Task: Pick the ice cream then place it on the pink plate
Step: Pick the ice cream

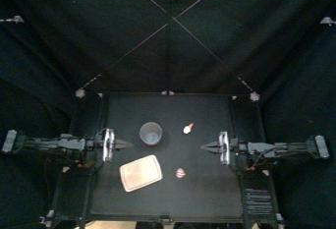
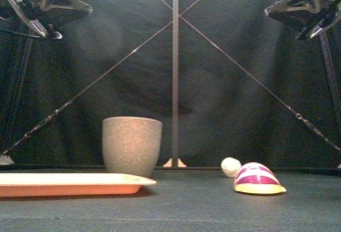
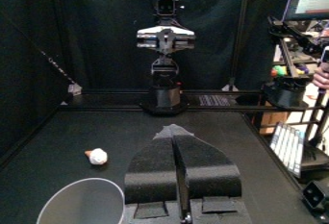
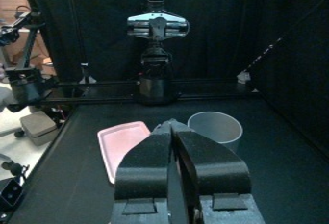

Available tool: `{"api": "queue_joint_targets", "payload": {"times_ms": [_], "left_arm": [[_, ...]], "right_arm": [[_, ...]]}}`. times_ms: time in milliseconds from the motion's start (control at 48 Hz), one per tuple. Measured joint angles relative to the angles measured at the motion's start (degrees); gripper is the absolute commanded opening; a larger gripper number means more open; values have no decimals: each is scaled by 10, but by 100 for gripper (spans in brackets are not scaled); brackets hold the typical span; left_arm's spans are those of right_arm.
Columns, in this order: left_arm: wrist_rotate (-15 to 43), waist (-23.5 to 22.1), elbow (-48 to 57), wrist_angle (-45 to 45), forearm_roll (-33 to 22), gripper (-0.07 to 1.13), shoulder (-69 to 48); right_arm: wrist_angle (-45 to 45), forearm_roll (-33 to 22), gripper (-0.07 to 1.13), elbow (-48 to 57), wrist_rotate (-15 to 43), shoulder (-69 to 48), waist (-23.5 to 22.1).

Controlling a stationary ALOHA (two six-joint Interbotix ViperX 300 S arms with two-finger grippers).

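Not yet picking ice cream (image 1: 192,129) at far centre | holding left gripper (image 3: 178,136), right gripper (image 4: 175,130) clenched empty | leaving pink plate (image 1: 141,175) bare

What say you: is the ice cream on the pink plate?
No, the ice cream lies on the table beside the grey cup, off the plate.

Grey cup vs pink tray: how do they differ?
Shape: the grey cup is tall and round with an open top, while the pink tray is flat, low and rectangular.
Colour: the cup is speckled grey, the tray plain pink.
Place: the cup stands farther back, and the tray lies nearer the front edge of the table.
Shared: both sit left of the table's middle, apart from each other.
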Motion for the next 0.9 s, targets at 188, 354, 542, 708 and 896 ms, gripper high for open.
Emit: {"api": "queue_joint_targets", "payload": {"times_ms": [188,354,542,708,896], "left_arm": [[-1,14,11,0,1,-4,0],[-1,16,11,0,0,-3,0],[0,16,11,0,0,-3,-1],[-1,16,11,0,3,-3,-1],[0,16,12,0,2,-3,-2]], "right_arm": [[26,5,6,16,7,32,-53],[120,2,13,11,10,95,-154],[217,-46,55,-18,9,189,-207],[227,-86,100,-54,11,264,-209],[230,-125,104,-97,7,341,-216]]}}
